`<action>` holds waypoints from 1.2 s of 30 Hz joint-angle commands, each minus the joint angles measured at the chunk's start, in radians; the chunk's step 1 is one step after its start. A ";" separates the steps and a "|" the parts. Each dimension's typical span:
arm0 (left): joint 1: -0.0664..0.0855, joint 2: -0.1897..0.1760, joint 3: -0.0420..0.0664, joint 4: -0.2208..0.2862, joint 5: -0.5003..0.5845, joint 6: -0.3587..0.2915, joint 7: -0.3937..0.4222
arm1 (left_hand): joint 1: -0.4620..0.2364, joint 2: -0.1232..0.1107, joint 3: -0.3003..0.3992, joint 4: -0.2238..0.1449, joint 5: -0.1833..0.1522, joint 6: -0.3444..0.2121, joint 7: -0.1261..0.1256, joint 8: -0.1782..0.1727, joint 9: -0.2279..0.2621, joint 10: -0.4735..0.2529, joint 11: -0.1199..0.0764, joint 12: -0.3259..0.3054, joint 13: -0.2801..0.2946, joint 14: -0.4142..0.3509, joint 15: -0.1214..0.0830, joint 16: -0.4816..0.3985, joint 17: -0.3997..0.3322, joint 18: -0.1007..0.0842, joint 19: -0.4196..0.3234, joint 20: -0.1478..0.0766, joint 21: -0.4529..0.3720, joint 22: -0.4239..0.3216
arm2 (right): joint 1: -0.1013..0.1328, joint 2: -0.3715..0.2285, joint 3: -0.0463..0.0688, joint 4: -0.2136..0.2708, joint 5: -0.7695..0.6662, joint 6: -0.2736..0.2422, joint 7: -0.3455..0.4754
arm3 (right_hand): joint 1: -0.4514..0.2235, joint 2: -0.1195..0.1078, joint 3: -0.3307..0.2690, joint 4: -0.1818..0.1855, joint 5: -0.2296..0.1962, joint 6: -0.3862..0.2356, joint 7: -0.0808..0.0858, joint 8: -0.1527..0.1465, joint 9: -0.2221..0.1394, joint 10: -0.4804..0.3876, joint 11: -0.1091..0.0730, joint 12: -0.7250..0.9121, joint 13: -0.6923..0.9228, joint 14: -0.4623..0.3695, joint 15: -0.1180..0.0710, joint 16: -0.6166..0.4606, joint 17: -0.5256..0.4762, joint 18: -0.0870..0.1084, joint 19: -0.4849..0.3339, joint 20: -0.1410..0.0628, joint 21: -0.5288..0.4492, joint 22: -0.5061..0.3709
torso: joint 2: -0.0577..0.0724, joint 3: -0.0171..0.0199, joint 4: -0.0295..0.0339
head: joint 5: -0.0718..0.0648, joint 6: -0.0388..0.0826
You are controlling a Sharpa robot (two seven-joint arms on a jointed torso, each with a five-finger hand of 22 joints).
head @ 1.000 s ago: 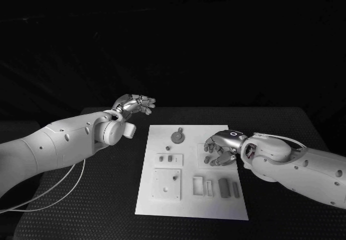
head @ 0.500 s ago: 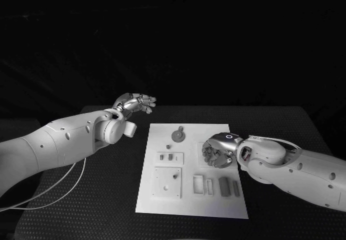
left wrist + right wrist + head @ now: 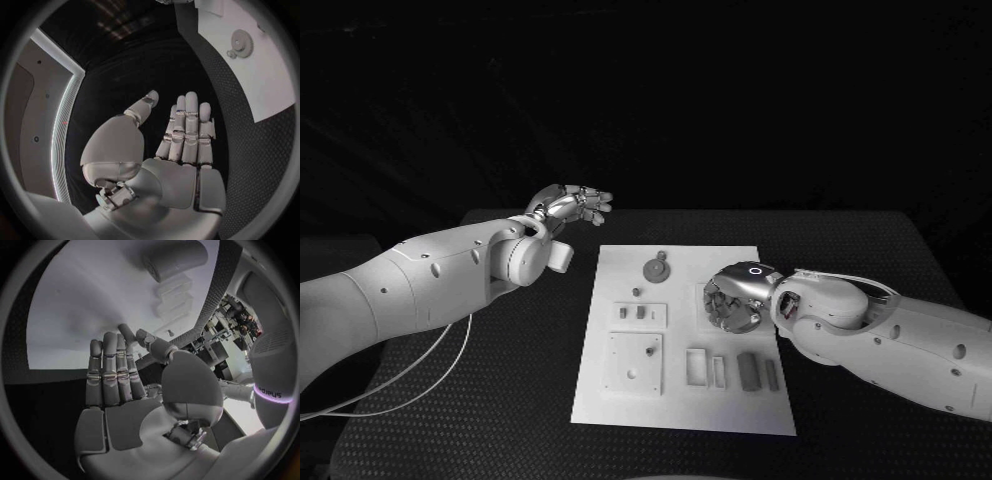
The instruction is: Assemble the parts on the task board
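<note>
Right hand [image 3: 734, 300] is positioned low over the right side of the task board [image 3: 625, 405], fingers straight and pressed together, a small grey cylinder held between thumb and fingertips. Left hand [image 3: 570, 208] is parked off the board's far-left corner, fingers extended, empty. Grey parts [image 3: 757, 373] lie near-right on the board.

A black table [image 3: 862, 250] with a finely textured top carries the things. The white task board [image 3: 678, 400] lies flat at its middle, long side running away from the robot. A thin white cable [image 3: 408, 385] trails over the table's left part.
</note>
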 commanded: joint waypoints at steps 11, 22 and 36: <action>0.000 0.005 0.001 -0.002 0.005 0.015 0.006 | -0.005 0.004 -0.003 0.000 0.001 -0.009 -0.001 0.004 -0.002 -0.010 0.000 -0.003 -0.002 0.004 0.003 -0.006 0.002 0.015 0.001 -0.006 -0.004 0.001 | -0.005 -0.002 -0.001 0.021 -0.050 -0.059 -0.017 | 0.018 0.034 0.051 -0.013 -0.005 0.040 -0.014 0.020 0.021 0.042 -0.017 0.012 0.019 0.030 -0.018 0.026 0.004 0.015 0.036 -0.017 0.028 0.020 | -0.001 0.0002 -0.0006 | -0.002 0.001; 0.000 0.010 0.001 -0.008 0.007 0.015 0.007 | -0.006 0.004 -0.003 0.000 0.001 -0.009 -0.001 0.005 -0.003 -0.010 0.000 -0.003 -0.002 0.004 0.004 -0.006 0.003 0.015 0.001 -0.006 -0.005 0.002 | 0.008 -0.040 0.030 0.085 0.013 -0.059 -0.002 | 0.017 0.042 0.049 -0.013 -0.005 0.042 -0.016 0.023 0.028 0.048 -0.019 0.012 0.025 0.033 -0.021 0.031 0.005 0.015 0.042 -0.021 0.036 0.020 | -0.001 0.0003 -0.0005 | 0.000 0.004; 0.000 0.013 0.001 -0.009 0.008 0.015 0.006 | -0.007 0.004 -0.003 0.000 0.001 -0.010 -0.001 0.005 -0.004 -0.011 0.000 -0.003 -0.002 0.004 0.004 -0.007 0.004 0.015 0.001 -0.006 -0.005 0.002 | 0.025 -0.010 0.057 0.123 0.159 -0.049 0.046 | 0.016 0.044 0.045 -0.015 -0.005 0.042 -0.016 0.024 0.031 0.050 -0.020 0.011 0.027 0.033 -0.022 0.032 0.005 0.015 0.044 -0.022 0.038 0.019 | 0.000 0.0000 -0.0015 | 0.011 0.001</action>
